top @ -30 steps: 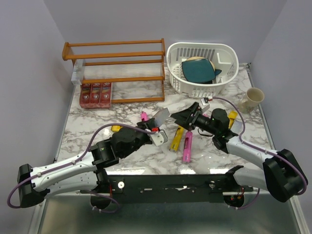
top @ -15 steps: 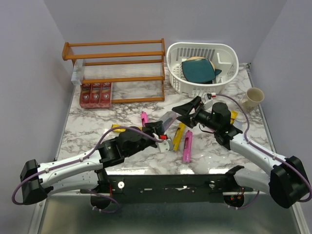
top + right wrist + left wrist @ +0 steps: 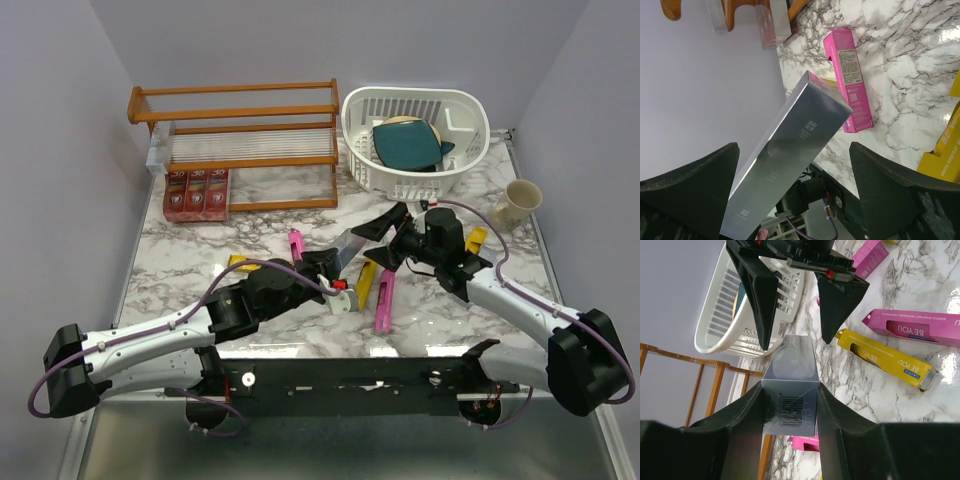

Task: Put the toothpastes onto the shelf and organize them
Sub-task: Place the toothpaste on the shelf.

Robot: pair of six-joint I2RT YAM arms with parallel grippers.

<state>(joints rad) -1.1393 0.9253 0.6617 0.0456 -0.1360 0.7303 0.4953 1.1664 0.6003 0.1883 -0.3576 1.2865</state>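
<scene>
Silver carton (image 3: 791, 365) — one, in left hand (image 3: 790, 390), three red cartons (image 3: 196, 192) on shelf (image 3: 235, 89)

Silver carton (image 3: 790, 385), pink carton (image 3: 920, 329), yellow carton (image 3: 885, 357), marbled table (image 3: 260, 215).

The pink carton (image 3: 920, 327) reads "BE YOU" and "GENTLE EVERYDAY WHITENING TOOTHPASTE". The yellow carton (image 3: 885, 357) also reads "BE YOU". The red cartons (image 3: 196, 190) show "3D". The silver carton (image 3: 790, 390) bears a barcode; its small print is unreadable.
</scene>
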